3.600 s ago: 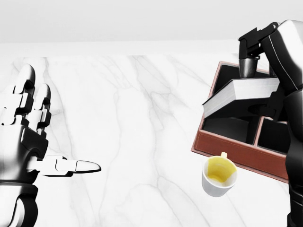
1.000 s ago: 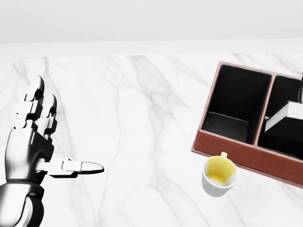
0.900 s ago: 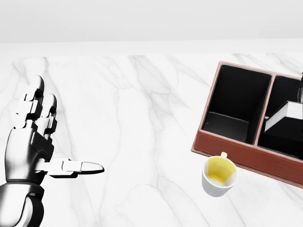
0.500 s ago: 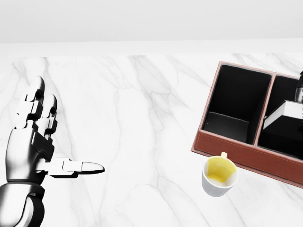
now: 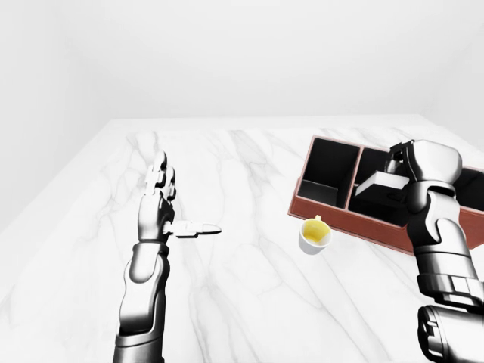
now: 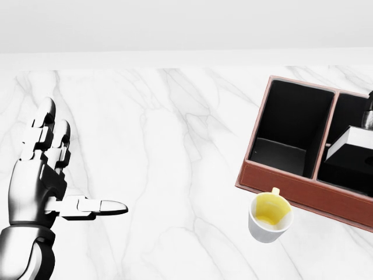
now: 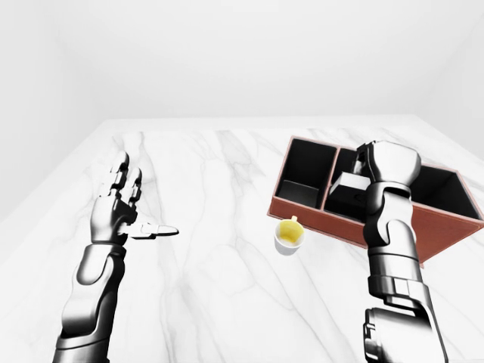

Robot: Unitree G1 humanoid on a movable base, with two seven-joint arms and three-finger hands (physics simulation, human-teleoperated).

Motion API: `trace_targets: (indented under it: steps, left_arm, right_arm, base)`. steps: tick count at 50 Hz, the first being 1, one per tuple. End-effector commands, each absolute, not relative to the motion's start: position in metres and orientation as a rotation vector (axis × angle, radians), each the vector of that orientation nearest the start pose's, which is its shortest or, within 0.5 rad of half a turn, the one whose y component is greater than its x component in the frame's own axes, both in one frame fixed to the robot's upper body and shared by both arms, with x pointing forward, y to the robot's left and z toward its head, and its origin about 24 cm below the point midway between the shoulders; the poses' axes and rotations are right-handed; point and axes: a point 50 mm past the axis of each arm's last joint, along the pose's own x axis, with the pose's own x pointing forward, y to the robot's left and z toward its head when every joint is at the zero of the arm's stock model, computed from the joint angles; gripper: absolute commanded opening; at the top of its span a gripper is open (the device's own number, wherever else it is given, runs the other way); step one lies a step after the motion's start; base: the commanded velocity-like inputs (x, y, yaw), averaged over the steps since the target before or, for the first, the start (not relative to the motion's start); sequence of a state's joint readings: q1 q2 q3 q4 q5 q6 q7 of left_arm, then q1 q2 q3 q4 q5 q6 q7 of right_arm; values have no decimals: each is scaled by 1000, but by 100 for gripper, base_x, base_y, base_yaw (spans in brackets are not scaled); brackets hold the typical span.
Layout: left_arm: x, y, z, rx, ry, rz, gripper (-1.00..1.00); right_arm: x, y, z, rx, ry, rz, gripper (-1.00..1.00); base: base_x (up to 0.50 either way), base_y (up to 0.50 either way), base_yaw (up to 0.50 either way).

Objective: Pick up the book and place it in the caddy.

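Observation:
The book, with white pages and a dark cover, hangs tilted inside the middle compartment of the red-brown caddy. The caddy sits at the right of the head view and has a black interior. My right hand reaches over the caddy from the right. One finger lies on top of the book and a dark digit shows under it, so the hand is shut on the book. Only the fingertips show at the head view's right edge. My left hand is raised at the left, open and holding nothing.
A white cup with a yellow inside stands on the marble table, touching or nearly touching the caddy's near wall. The caddy's left compartment holds nothing. Its far-right compartment shows in the right-eye view.
The book has moved right, from above the caddy's left compartment into the middle one, still in my right hand. Over the last second it barely shifted. My left hand sank slightly.

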State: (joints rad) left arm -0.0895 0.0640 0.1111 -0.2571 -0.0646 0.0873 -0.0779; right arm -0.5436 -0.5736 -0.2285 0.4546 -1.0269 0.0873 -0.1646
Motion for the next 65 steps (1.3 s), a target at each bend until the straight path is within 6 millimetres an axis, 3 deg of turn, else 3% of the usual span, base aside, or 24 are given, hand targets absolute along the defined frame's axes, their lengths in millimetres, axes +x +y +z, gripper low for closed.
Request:
trace_targets:
  steps: [1,44,53,65]
  left_arm:
    - [263,175,115,14,-254,-5,100]
    - [257,176,114,12,-251,-5,100]
    - [259,177,110,12,-236,-2,100]
    - [258,177,111,10,-238,-3,100]
  right_arm:
    - [329,-321,177,-1479,-69,-658,-100]
    - [329,-346,157,-1459,11,-746,-100]
    - [335,-344,145,-1450,38,-750,-100]
    - [341,-341,143,-1454,43,-748,-100]
  base:
    - [0,0,0]
    - [0,0,0]
    - [0,0,0]
    - [0,0,0]
